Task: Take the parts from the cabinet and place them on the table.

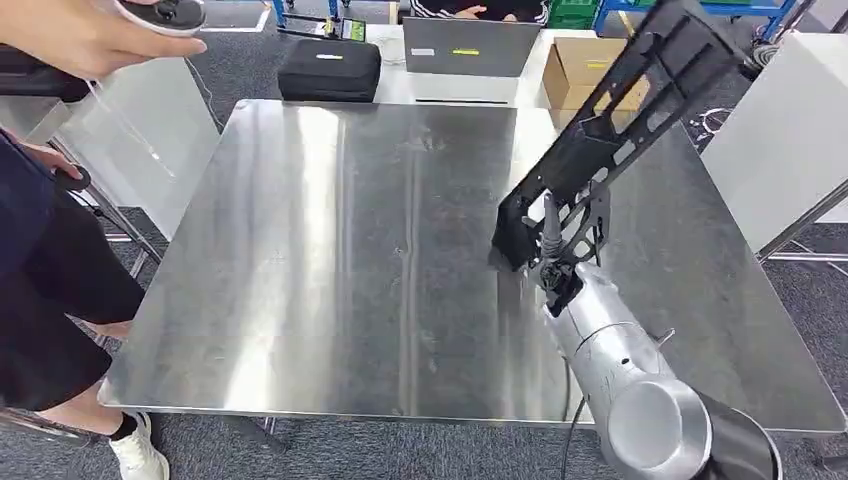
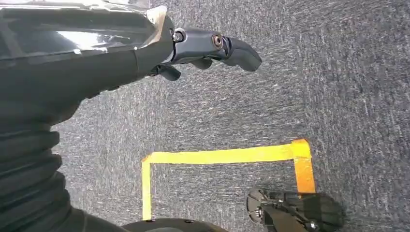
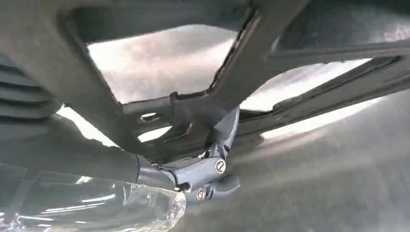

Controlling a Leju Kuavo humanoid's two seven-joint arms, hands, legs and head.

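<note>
While gripped, part (image 1: pixel 620 120) slants above right hand (image 1: pixel 556 262).

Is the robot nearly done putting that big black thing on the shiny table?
Nearly, for this part. Done: the long black part is out of the cabinet and over the metal table. In hand: the right hand grips its lower end, and the part slants upward. Left: lay it flat and let go. The left hand hangs over the floor holding nothing. I can't see if more parts wait.
</note>
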